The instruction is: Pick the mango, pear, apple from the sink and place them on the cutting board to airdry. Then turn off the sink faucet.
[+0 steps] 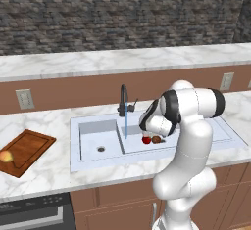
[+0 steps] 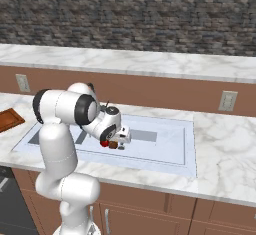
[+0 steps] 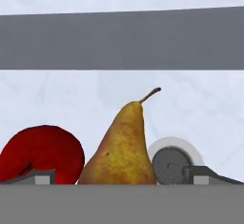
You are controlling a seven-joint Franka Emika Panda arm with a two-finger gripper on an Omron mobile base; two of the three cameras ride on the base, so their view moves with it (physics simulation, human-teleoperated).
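The brown-yellow pear [image 3: 123, 144] lies on the white sink [image 1: 98, 126] floor, between my open gripper's [image 3: 121, 179] two fingertips, which stand wide on either side of it. The red apple [image 3: 43, 154] sits just left of the pear, partly behind the left fingertip [image 3: 34, 176]. From the base, apple [image 1: 146, 139] and pear [image 1: 156, 139] lie side by side in the right basin under my lowered hand [image 2: 119, 143]. The mango [image 1: 6, 156] rests on the cutting board [image 1: 29, 148] at far left. The black sink faucet [image 1: 122, 101] runs a blue stream [image 1: 126, 124].
A round drain [image 3: 172, 163] lies right of the pear, beside the right fingertip. The basin's grey wall [image 3: 122, 39] rises behind the fruit. Marble counter [image 1: 39, 180] surrounds the sink; a dark appliance top [image 1: 34, 214] sits below the board.
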